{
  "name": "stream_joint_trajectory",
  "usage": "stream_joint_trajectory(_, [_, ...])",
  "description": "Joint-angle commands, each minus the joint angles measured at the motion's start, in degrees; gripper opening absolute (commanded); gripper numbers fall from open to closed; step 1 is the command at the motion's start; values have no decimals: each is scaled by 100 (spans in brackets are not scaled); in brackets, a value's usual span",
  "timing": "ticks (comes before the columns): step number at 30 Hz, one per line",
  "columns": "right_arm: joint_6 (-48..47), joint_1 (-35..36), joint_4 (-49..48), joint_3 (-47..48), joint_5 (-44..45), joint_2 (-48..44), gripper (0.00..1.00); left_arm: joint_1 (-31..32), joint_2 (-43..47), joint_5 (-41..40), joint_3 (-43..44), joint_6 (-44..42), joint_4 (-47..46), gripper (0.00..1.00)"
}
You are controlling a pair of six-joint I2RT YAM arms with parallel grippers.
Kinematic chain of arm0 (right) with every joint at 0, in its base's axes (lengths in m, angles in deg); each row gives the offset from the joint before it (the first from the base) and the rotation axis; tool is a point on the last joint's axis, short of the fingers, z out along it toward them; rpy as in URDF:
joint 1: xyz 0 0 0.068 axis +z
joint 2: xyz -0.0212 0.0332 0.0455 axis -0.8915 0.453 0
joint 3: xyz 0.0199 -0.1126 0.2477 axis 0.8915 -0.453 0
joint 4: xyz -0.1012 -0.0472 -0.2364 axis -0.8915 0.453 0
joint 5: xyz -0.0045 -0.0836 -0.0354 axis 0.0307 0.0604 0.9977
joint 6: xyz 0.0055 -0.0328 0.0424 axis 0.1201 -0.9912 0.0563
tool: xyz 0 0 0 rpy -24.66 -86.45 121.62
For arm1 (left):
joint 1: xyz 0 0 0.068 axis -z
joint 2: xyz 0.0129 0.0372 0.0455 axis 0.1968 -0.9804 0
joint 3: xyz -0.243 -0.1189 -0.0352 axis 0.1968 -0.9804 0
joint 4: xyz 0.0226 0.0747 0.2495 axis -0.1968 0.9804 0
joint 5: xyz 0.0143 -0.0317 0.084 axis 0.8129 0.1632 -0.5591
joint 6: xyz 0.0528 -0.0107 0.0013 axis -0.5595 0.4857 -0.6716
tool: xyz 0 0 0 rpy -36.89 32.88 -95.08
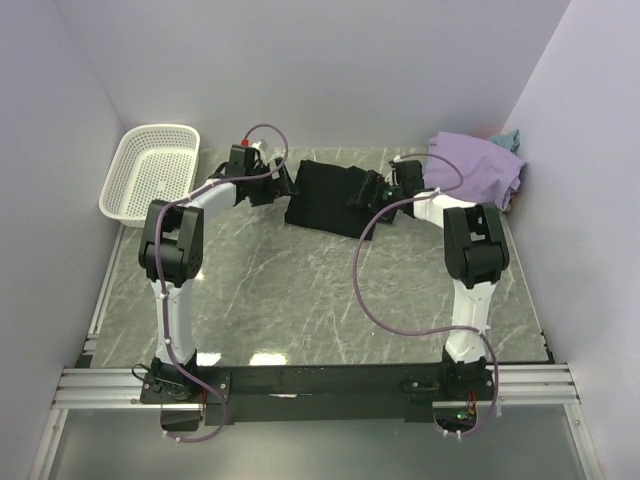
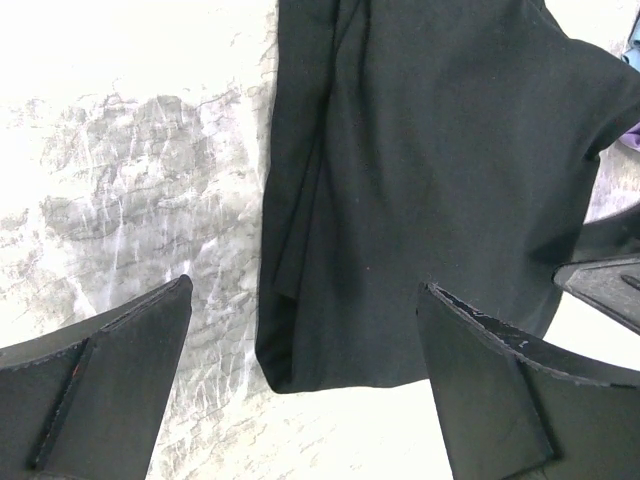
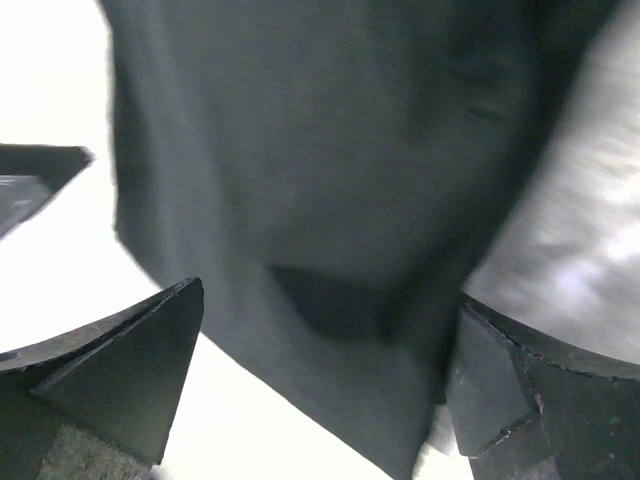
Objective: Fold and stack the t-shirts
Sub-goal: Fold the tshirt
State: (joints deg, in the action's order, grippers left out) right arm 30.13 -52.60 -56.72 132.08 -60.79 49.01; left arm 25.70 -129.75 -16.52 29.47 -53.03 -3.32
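A folded black t-shirt (image 1: 322, 196) lies flat at the back middle of the marble table, no print showing. My left gripper (image 1: 279, 186) hovers open at its left edge; in the left wrist view a corner of the black cloth (image 2: 400, 220) lies on the table below the spread fingers (image 2: 110, 370). At the shirt's right edge my right gripper (image 1: 368, 190) is open too, and black cloth (image 3: 320, 230) fills the space under its wide-apart fingers (image 3: 130, 370). A lavender t-shirt (image 1: 480, 168) sits at the back right, with a bit of teal t-shirt (image 1: 510, 139) behind it.
A white perforated basket (image 1: 150, 172) rests at the back left, beside the left wall. Walls close in the table on the left, back and right. Purple cables loop from both arms over the marble surface (image 1: 300, 290).
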Motion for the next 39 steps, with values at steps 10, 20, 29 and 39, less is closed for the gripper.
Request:
stream_joint_trajectory(10, [648,132,-898,-259,-1597,474,11,50,623,181,-447,149,-183,99])
stream_joint_trajectory(20, [-747,377,5,-2536,-1476,-1635,0,138,2205,5,-2037,141,-184,99])
stream_joint_trajectory(29, [-1155,536,1474,-3443,-96,-3806,68,507,3050,733,-2374,150,-227,99])
stream_joint_trajectory(39, [-856,598,1669,-2907,1031,-5189,76,1676,2401,2071,-2074,404,-1027,99])
